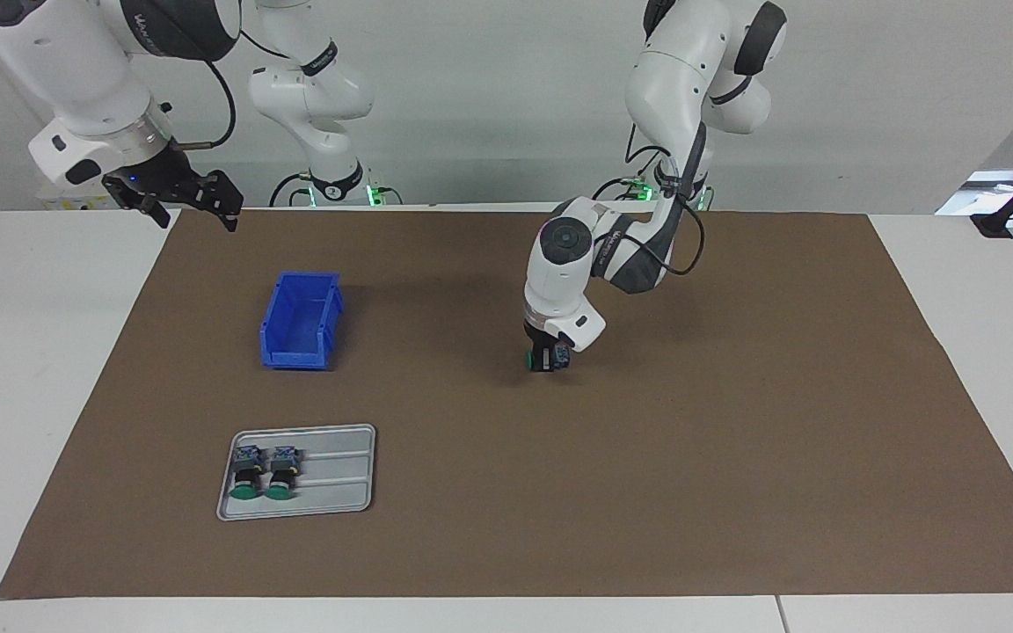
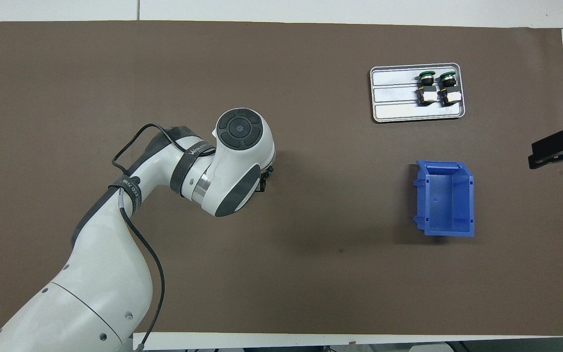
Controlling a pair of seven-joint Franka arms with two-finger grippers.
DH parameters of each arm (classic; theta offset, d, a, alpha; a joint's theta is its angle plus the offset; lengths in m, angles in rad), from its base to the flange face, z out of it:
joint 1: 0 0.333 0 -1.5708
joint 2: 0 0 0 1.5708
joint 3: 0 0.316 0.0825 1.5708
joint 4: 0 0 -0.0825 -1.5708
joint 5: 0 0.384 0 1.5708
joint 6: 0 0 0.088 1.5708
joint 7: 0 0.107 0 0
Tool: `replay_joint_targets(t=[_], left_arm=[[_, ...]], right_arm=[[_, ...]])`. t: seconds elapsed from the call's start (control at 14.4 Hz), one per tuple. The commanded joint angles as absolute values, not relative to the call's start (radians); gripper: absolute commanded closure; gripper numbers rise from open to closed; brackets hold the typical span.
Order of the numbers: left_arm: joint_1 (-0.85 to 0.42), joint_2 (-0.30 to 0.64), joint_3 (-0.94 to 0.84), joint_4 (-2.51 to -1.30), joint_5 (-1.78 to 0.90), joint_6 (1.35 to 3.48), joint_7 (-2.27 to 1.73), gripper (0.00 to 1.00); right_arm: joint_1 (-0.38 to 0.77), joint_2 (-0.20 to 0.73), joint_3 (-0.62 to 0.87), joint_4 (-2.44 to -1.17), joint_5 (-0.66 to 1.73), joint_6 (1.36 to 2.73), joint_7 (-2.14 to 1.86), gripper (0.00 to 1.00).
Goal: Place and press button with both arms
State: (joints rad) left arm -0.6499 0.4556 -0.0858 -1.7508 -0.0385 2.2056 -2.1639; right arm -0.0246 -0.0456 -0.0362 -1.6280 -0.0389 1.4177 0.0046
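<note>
My left gripper is shut on a green-capped button. It holds the button on its side low over the middle of the brown mat; I cannot tell if it touches the mat. In the overhead view the wrist hides most of the button; only a dark edge of it shows. Two more buttons lie side by side on a grey tray, also seen from overhead. My right gripper is open and empty, raised over the mat's edge at the right arm's end, also in the overhead view.
An empty blue bin stands on the mat nearer to the robots than the tray; it shows in the overhead view, as does the tray. White tabletop borders the mat at both ends. The lower parts of my two arms stand at the robots' end.
</note>
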Motion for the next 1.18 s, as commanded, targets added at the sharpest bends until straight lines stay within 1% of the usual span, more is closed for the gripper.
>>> replay_joint_targets(t=[0.0, 0.07, 0.21, 0.35, 0.49, 0.63, 0.77, 1.11], left_arm=[[-0.654, 0.442, -0.074, -1.727, -0.037, 2.184, -2.161, 1.00], [-0.653, 0.424, -0.069, -1.732, -0.037, 2.184, -2.157, 1.00], [-0.600, 0.362, -0.072, -1.761, -0.047, 2.175, -2.120, 1.00], [-0.580, 0.330, -0.074, -1.792, -0.060, 2.175, -2.106, 1.00], [-0.548, 0.305, -0.074, -1.804, -0.171, 2.175, -1.977, 0.99], [-0.545, 0.273, -0.069, -1.845, -0.266, 2.183, -1.866, 0.99], [-0.506, 0.265, -0.074, -1.871, -0.352, 2.207, -1.794, 0.99], [-0.486, 0.236, -0.071, -1.979, -0.726, 2.356, -1.510, 0.99]], right_arm=[[-0.028, -0.064, -0.037, -1.654, -0.038, 1.433, -0.012, 0.01], [-0.028, -0.064, -0.037, -1.654, -0.038, 1.433, -0.012, 0.01], [-0.028, -0.064, -0.037, -1.654, -0.038, 1.433, -0.012, 0.01], [-0.028, -0.064, -0.037, -1.654, -0.040, 1.433, -0.011, 0.01], [-0.028, -0.064, -0.037, -1.654, -0.038, 1.433, -0.012, 0.01], [-0.028, -0.064, -0.037, -1.654, -0.040, 1.431, -0.012, 0.01], [-0.028, -0.064, -0.037, -1.654, -0.040, 1.433, -0.012, 0.01], [-0.028, -0.064, -0.037, -1.654, -0.040, 1.433, -0.012, 0.01]])
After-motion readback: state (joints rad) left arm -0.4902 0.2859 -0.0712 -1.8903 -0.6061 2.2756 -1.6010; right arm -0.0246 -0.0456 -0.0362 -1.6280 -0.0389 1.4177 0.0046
